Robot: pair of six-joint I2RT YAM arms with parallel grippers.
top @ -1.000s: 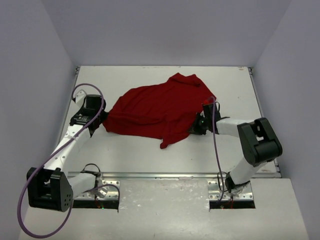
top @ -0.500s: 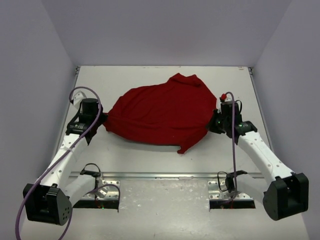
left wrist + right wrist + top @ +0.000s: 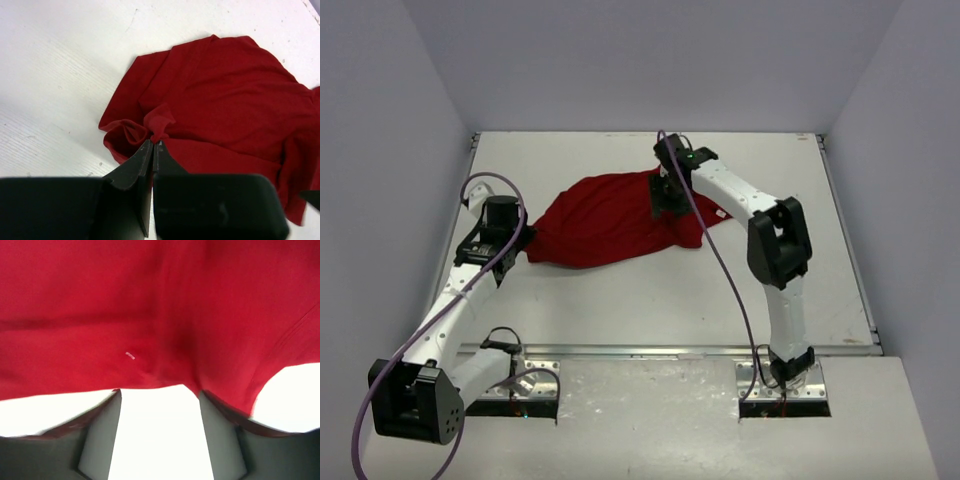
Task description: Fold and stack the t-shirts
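The t-shirt is a deep-red heap of cloth lying crumpled left of the table's middle. My left gripper sits at its left edge. In the left wrist view it is shut on a pinched fold of the shirt, which spreads away to the right. My right gripper hovers over the shirt's far right part. Seen from the right wrist, that gripper stands open with white table between its fingers, and the shirt's hem lies just past the tips.
The white table is walled at the back and both sides. A metal rail runs along its near edge by the arm bases. A purple cable hangs from the right arm across the table's right half.
The right arm swung from the shirt's right side to the far middle, carrying the right part of the shirt leftward over the rest, then opened its jaws. The left gripper stayed put, shut.
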